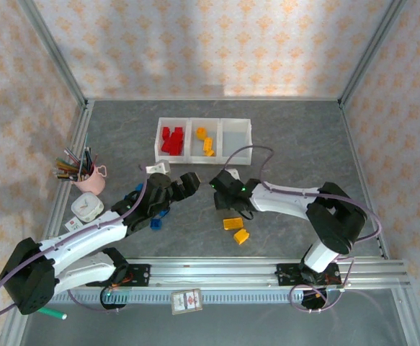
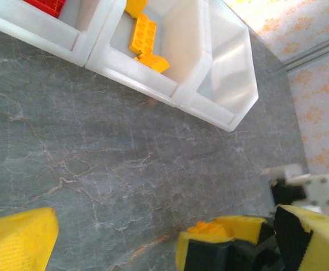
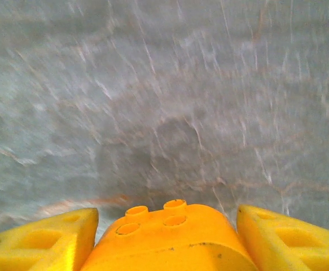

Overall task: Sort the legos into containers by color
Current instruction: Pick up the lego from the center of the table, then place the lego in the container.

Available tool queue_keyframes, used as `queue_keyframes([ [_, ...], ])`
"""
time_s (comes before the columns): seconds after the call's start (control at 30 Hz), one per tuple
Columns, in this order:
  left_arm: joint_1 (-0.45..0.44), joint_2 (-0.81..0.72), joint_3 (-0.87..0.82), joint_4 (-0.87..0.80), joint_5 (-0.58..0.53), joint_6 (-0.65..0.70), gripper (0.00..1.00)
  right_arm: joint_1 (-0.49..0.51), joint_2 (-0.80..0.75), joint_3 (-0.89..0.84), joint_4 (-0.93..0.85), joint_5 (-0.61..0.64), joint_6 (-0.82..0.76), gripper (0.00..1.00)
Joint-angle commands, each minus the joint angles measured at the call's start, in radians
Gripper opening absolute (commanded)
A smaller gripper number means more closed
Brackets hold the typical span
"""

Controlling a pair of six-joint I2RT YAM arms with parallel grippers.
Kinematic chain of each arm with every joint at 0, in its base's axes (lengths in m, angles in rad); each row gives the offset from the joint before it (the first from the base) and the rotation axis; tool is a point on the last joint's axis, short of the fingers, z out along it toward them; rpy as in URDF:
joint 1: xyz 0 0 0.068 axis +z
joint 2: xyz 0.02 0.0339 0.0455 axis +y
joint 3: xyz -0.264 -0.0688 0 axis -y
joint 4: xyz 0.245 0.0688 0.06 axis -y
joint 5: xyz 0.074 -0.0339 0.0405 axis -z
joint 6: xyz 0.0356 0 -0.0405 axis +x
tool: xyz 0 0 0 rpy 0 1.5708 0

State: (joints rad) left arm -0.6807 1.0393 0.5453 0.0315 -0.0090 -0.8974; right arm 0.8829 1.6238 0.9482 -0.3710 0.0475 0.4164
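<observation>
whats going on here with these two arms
Two arms are sorting bricks by colour into a row of bins. The right gripper holds an orange brick between its fingers, over the table short of the bins. The left gripper is open. Red bricks lie in the left bin, orange ones in the middle; the right bin is empty. Two orange bricks and some blue ones remain on the table.

Soft, even light fills the overhead view, with a pale bright patch on the back wall [image 1: 217, 43] and faint shadows on the table [image 1: 282, 144]. Streaky blur smears the right wrist view. The containers [image 2: 232, 68] glare white in the left wrist view.
</observation>
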Motion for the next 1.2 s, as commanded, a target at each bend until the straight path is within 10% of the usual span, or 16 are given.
queue_keyframes([
  [0.0,0.002,-0.019,0.064,-0.062,-0.057,0.057,0.99,-0.032,-0.027,0.091,-0.011,0.046,-0.048,0.59],
  [0.57,0.228,-0.042,0.136,-0.116,0.032,0.186,0.99,-0.166,0.337,0.61,0.051,0.052,-0.193,0.6],
  [1.17,0.282,0.042,0.173,-0.09,0.058,0.206,0.99,-0.233,0.683,1.062,-0.038,0.107,-0.294,0.74],
])
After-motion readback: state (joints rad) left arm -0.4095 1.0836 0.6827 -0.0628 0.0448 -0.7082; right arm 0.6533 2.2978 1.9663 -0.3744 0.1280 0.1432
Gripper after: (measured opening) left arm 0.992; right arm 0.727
